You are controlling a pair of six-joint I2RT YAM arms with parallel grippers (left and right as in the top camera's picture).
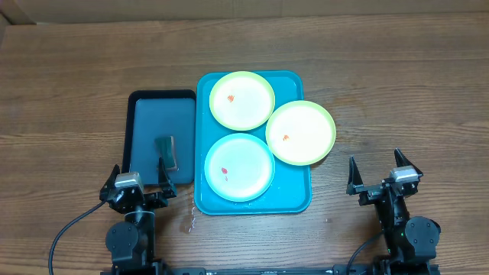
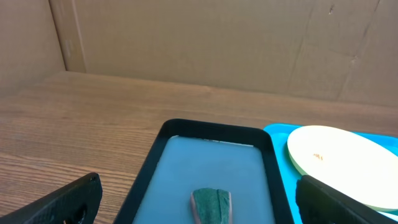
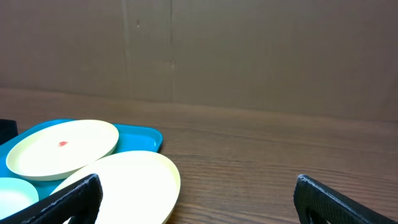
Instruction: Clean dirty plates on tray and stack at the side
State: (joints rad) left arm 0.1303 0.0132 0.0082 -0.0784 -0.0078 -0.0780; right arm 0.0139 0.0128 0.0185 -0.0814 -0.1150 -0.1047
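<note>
Three dirty plates lie on the teal tray [image 1: 294,197]. One yellow-green plate [image 1: 241,100] is at the back, another yellow-green plate [image 1: 300,132] overhangs the tray's right rim, and a light blue plate [image 1: 238,166] is at the front. Each has a small red smear. My left gripper [image 1: 141,177] stands open at the near table edge, in front of the dark tray. My right gripper [image 1: 379,174] stands open to the right of the teal tray, holding nothing. In the right wrist view the overhanging plate [image 3: 134,183] lies just ahead of the left finger.
A dark navy tray [image 1: 145,126] sits left of the teal one and holds a green sponge [image 1: 167,152], seen close between my left fingers as the sponge [image 2: 211,205]. A cardboard wall [image 2: 205,37] closes the far side. Wood table [image 1: 397,92] surrounds everything.
</note>
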